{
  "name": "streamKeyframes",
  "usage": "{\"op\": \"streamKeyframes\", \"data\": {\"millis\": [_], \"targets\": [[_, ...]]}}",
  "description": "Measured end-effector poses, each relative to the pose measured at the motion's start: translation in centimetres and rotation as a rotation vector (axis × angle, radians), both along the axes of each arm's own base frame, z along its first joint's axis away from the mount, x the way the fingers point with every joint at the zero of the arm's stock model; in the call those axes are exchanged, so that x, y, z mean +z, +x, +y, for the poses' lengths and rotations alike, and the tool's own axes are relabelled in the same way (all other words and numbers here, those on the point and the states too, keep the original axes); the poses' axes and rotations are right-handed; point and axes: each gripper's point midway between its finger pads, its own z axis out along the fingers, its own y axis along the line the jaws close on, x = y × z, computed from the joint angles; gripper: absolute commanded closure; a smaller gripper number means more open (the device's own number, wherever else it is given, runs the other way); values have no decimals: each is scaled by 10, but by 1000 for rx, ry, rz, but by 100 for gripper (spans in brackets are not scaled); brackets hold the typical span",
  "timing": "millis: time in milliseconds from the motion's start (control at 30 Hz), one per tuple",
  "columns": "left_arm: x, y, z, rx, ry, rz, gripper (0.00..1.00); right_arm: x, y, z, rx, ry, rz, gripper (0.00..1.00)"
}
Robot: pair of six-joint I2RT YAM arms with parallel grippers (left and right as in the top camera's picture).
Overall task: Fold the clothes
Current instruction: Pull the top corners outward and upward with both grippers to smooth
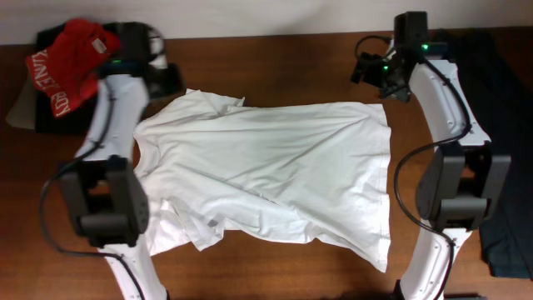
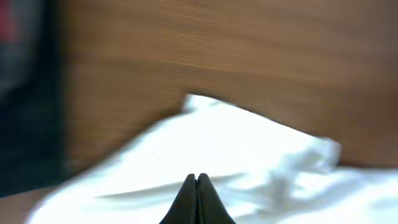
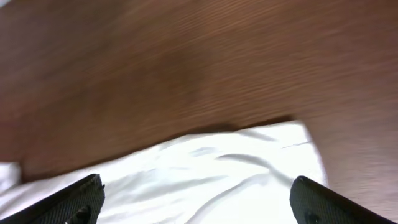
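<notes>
From overhead, you've got the white T-shirt point(image 1: 275, 167) spread flat across the middle of the tabletop point(image 1: 275, 271), plain side up. It's creased through the body, and the near-left sleeve is bunched and folded onto itself. Your left arm point(image 1: 117, 108) reaches up along the shirt's left edge, and your right arm point(image 1: 445, 100) rises past the shirt's right edge, its wrist near the far right corner of the cloth. A red shirt with white lettering point(image 1: 71, 62) sits crumpled at the far left corner, well apart from the white one. A long dark garment point(image 1: 508, 150) runs down the right edge of the tabletop. Over to the left wrist now: the picture is blurred, but you can see the left end effector point(image 2: 197, 186) pinched tight, fingertips pressed together with no gap. It hangs over a rumpled fold of the T-shirt, and no cloth shows between the tips. Bare wood runs beyond, with something dark along the left side. On to the right wrist: the right end effector point(image 3: 199, 202) is spread wide, one finger point(image 3: 74, 199) at each lower corner of the picture, nothing held. A corner of the T-shirt lies on the tabletop between and just beyond them, with brown wood filling the rest.
</notes>
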Motion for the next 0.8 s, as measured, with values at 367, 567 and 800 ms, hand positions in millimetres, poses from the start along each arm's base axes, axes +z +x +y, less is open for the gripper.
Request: {"op": "streamKeyframes", "data": {"millis": [367,567,800], "targets": [[-94,-10,-26,-78,5,179,99,-42,-24,42,78,-30,79,1],[-107,-11,-24,-87,10,194,99,-56,-27,38,50,-43,90,1],[-109,8,-25,-94,5,126,99,-56,-28,38,46,-42,92,1]]}}
